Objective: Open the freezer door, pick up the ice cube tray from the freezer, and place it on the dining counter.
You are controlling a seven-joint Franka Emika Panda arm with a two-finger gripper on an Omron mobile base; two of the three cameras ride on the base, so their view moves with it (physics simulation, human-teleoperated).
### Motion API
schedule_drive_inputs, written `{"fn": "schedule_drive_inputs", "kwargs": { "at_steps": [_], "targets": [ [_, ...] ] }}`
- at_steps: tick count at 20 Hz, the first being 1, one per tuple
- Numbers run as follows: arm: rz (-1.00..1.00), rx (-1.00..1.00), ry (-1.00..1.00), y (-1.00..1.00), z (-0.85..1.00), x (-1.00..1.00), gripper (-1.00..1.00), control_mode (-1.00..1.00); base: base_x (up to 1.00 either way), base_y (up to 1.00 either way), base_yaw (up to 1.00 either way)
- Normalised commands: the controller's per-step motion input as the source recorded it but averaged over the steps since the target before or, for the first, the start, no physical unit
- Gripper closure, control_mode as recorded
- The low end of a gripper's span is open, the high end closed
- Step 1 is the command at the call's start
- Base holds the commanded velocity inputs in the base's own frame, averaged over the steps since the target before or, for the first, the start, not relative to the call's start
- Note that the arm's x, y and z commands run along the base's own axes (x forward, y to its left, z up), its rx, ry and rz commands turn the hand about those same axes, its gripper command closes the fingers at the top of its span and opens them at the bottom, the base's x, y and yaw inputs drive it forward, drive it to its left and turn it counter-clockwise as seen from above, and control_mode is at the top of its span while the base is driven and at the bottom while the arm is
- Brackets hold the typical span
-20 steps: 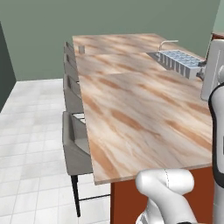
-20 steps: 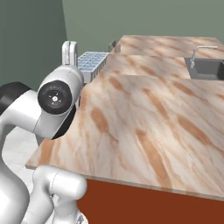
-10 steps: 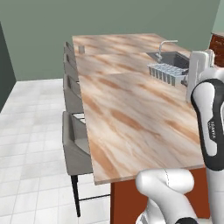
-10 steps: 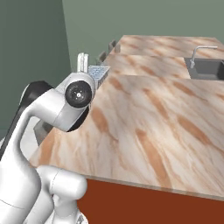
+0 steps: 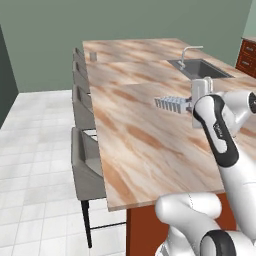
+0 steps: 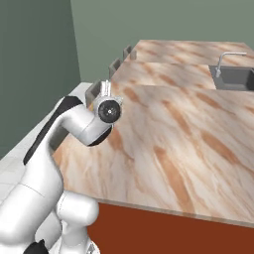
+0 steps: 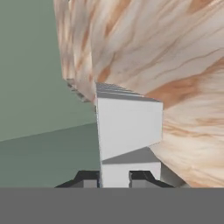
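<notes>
The pincer [image 5: 189,104] has swung leftward over the tabletop [image 5: 135,145], clamped on the ice cube tray [image 5: 171,103] (fingertips mostly hidden).

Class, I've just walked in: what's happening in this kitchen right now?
The robot's gripper is shut on the ice cube tray, holding it out over the dining counter, with the sink further along. In the hand view the tray sits between the fingertips. It is not yet set down.

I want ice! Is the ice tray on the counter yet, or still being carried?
Carried: the gripper holds the ice cube tray above the dining counter.
</notes>
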Motion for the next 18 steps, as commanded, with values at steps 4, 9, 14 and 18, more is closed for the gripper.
{"fn": "schedule_drive_inputs", "kwargs": {
  "at_steps": [4,9,14,18],
  "targets": [
    [0.10,0.00,0.08,0.15,-0.77,0.84,1.00,-1.00,0.00,0.00,0.00],
    [0.13,0.00,0.09,0.21,-0.82,0.66,1.00,-1.00,0.00,0.00,0.00],
    [0.10,0.00,0.01,0.16,-0.83,0.66,1.00,-1.00,0.00,0.00,0.00],
    [0.06,0.00,0.00,0.11,-0.68,0.58,1.00,-1.00,0.00,0.00,0.00]
  ]
}}
